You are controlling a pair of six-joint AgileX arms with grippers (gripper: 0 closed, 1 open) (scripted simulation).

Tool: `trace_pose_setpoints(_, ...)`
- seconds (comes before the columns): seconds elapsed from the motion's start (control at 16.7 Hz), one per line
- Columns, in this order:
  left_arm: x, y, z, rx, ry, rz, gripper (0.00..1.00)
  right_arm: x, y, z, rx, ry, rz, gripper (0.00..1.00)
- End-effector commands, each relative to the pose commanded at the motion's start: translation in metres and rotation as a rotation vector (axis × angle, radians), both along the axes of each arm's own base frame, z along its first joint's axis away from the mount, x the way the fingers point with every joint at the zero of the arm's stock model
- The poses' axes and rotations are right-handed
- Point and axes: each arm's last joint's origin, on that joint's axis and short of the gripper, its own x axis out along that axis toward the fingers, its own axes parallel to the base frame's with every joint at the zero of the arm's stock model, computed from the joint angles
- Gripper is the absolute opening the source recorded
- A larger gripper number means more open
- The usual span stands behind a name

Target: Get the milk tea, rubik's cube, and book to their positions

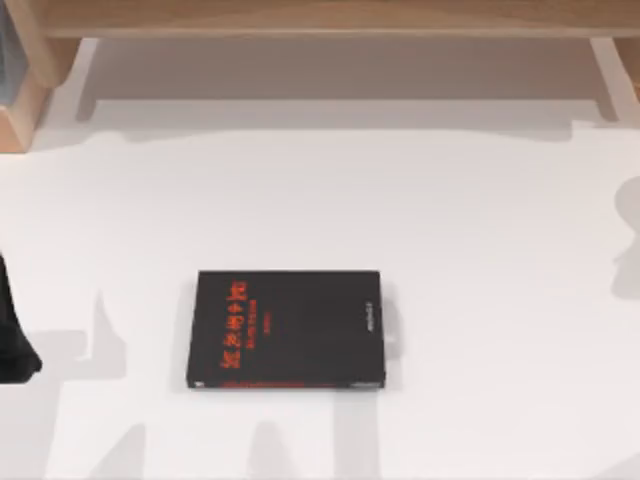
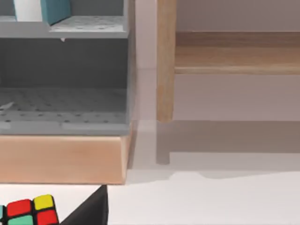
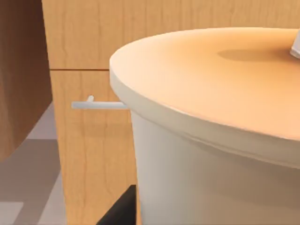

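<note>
Milk tea cup (image 3: 220, 140) sits closest to the lens in my right wrist view: white wall, pale orange lid, taking up the right and lower part of the frame. Behind it is a wooden cabinet front (image 3: 89, 42) with a thin white handle (image 3: 96, 104) at mid-left. Can't tell how my right jaws stand, or whether they have the cup.

Left wrist view: rubik's cube (image 2: 29, 212) in the lower left corner, red, yellow and green stickers facing up. A dark part of my left arm (image 2: 91, 211) is just beside it. Can't tell jaw opening there either. Above the cube is a grey shelf unit (image 2: 65, 65) on a wooden base (image 2: 63, 159). On its upper shelf, upper left of frame, stands a light-blue book (image 2: 55, 9) next to something white. A wooden post (image 2: 166, 61) stands centre frame.

Top view: black book with red lettering (image 1: 288, 330) lies flat on the white table (image 1: 480, 220), a bit left of centre and low. Dark bit of my left arm at the left edge, mid-low. Wooden shelf frame (image 1: 320, 20) runs along the top.
</note>
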Motion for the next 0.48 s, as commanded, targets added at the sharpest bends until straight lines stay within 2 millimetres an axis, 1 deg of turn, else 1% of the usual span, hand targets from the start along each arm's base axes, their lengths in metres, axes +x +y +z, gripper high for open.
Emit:
trace_pose_setpoints(0.18, 0.0000, 0.0000, 0.0000, 0.000, 0.000, 0.000, 1.00, 0.0000, 0.0000, 0.0000, 0.000, 0.000, 0.000, 0.98)
trace_pose_setpoints(0.24, 0.0000, 0.0000, 0.0000, 0.000, 0.000, 0.000, 1.00, 0.0000, 0.0000, 0.0000, 0.000, 0.000, 0.000, 1.00)
trace_pose_setpoints(0.48, 0.0000, 0.0000, 0.0000, 0.000, 0.000, 0.000, 1.00, 0.0000, 0.0000, 0.0000, 0.000, 0.000, 0.000, 1.00)
